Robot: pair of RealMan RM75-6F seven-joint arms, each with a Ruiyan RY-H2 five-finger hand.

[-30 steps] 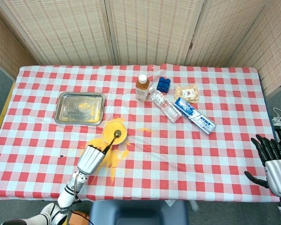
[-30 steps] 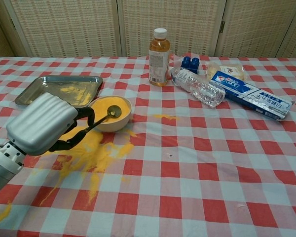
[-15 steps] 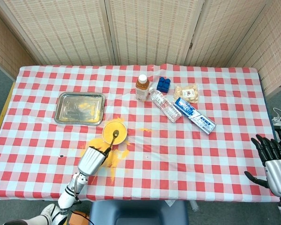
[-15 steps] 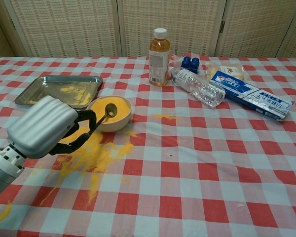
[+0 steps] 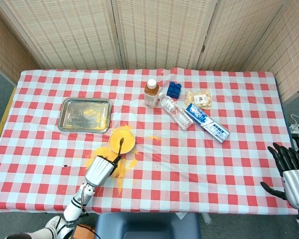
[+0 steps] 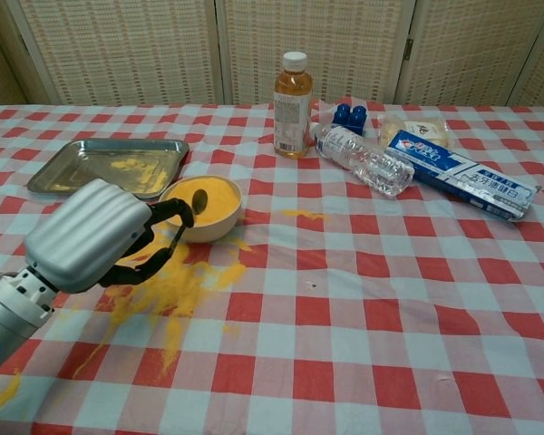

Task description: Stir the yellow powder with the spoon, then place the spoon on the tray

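A cream bowl [image 5: 122, 140] [image 6: 202, 208] of yellow powder stands left of the table's middle. My left hand [image 5: 100, 171] [image 6: 95, 237] sits just in front of it and grips the handle of a metal spoon [image 5: 119, 148] [image 6: 189, 211]. The spoon's bowl dips into the powder near the bowl's middle. Behind and to the left lies the steel tray [image 5: 85, 114] [image 6: 109, 168], dusted with yellow powder. My right hand [image 5: 291, 174] hangs past the table's front right corner with its fingers spread, holding nothing; the chest view does not show it.
Spilled yellow powder [image 6: 168, 281] covers the cloth in front of the bowl. At the back stand an orange drink bottle [image 6: 292, 92], a lying water bottle [image 6: 363, 160], blue blocks [image 6: 349, 115], a snack bag [image 6: 415, 129] and a toothpaste box [image 6: 460, 175].
My left hand has shifted a little to the right and swung the spoon's bowl from the right side of the powder toward the middle. The right hand has stayed still.
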